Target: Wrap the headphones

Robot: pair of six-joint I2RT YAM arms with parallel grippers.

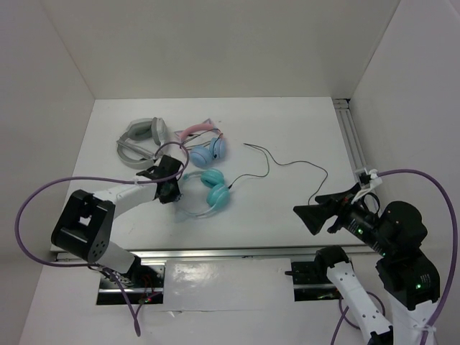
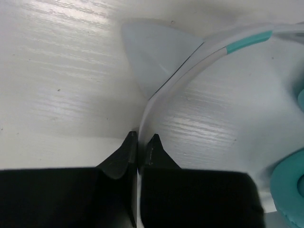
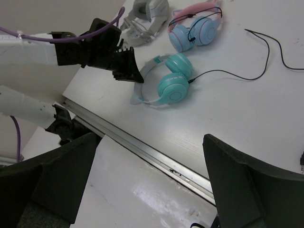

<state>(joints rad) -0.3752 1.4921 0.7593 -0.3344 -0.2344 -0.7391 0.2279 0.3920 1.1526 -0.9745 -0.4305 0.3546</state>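
Note:
The headphones (image 1: 213,190) lie on the white table, teal ear cups side by side, pale cat-ear headband (image 1: 188,209) toward the left. My left gripper (image 1: 172,189) is shut on the headband's left side; in the left wrist view the thin pale band (image 2: 190,71) runs down between the closed fingertips (image 2: 128,147), with a cat ear (image 2: 156,52) just beyond and a teal cup (image 2: 289,185) at the right. The thin black cable (image 1: 267,167) trails right from the cups across the table. My right gripper (image 1: 310,215) is open and empty, raised near the front right, apart from the headphones (image 3: 173,80).
Grey-white headphones (image 1: 140,140) and pink-band blue-cup headphones (image 1: 205,144) lie behind the teal pair. An aluminium rail (image 1: 352,136) runs along the table's right side, and another (image 1: 215,251) along the front edge. White walls enclose the table.

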